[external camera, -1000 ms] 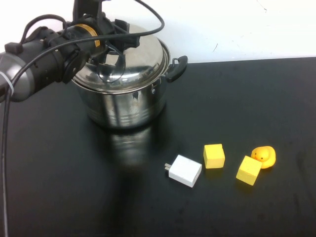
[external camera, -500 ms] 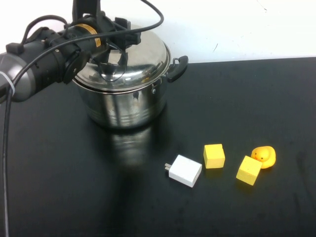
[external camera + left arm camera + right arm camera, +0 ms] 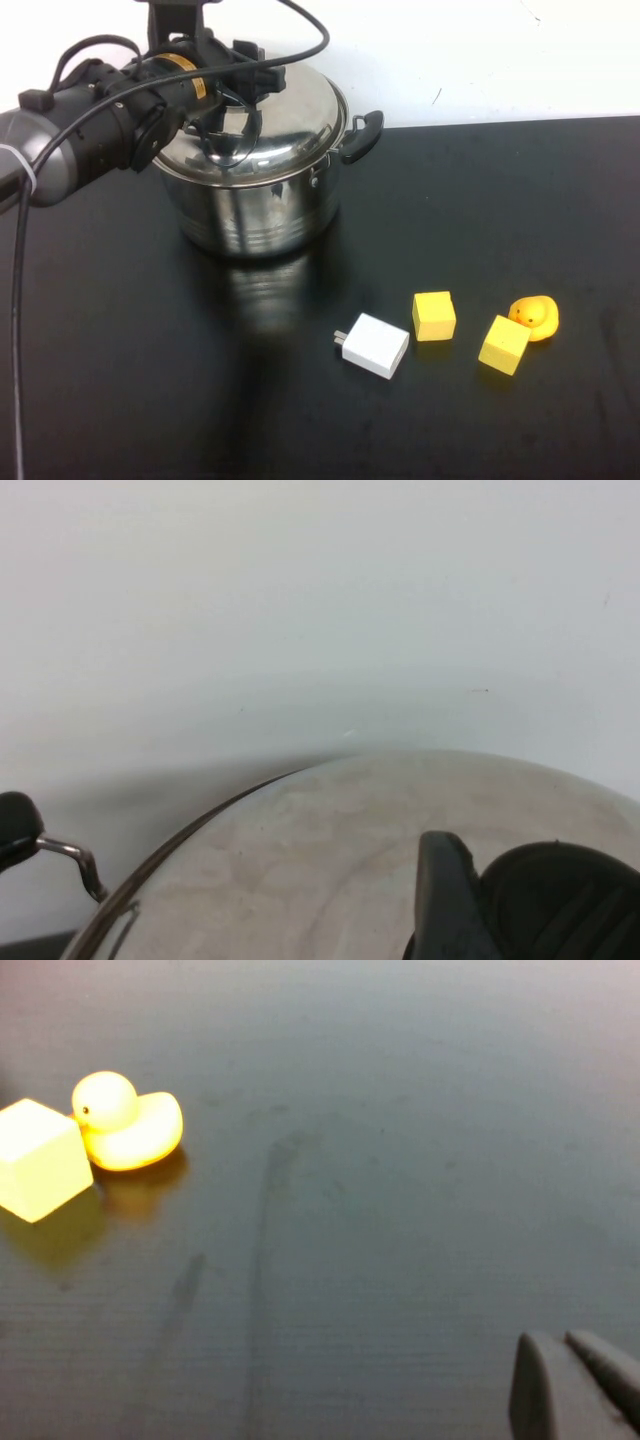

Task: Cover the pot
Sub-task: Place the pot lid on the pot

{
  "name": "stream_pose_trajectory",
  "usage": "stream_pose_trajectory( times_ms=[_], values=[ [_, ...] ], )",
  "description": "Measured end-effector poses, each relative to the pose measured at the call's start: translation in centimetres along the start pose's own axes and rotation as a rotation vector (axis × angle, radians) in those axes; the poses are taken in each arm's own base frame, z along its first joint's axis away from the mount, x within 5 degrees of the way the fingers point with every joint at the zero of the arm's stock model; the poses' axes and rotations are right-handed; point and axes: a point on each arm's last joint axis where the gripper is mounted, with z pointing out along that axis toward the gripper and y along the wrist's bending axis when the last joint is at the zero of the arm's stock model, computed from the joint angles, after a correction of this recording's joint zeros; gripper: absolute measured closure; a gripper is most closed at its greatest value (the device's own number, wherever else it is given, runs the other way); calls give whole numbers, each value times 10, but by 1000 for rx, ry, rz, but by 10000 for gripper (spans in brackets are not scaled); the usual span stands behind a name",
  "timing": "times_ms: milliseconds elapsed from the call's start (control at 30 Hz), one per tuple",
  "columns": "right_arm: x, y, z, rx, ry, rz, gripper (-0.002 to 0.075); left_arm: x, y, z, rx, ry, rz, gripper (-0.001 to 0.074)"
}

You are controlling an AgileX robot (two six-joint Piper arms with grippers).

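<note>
Partly, left gripper (image 3: 235,112) hides pot's (image 3: 250,215) lid (image 3: 300,110); right gripper (image 3: 566,1388) above table (image 3: 400,1160).

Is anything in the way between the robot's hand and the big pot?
Only the lid, already sitting on the pot. The left gripper is at the lid's knob. The right gripper is low over bare table, its fingers together, away from the pot.

I'm working at a lab test bench: a bare black table (image 3: 150,400) against a plain white wall (image 3: 480,50).
</note>
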Motion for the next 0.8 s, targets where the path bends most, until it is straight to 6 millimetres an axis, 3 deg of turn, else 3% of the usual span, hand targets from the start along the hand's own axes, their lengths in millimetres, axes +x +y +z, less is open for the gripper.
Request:
stream_pose_trajectory(
  times_ms=[500, 667, 800],
  values=[
    [0, 0, 0, 0, 0, 0, 728, 0, 1, 1, -13, 16, 5, 400],
    [0, 0, 0, 0, 0, 0, 728, -1, 3, -4, -44, 50, 5, 197],
    [0, 0, 0, 0, 0, 0, 728, -18, 3, -19, -58, 27, 14, 174]
  ],
)
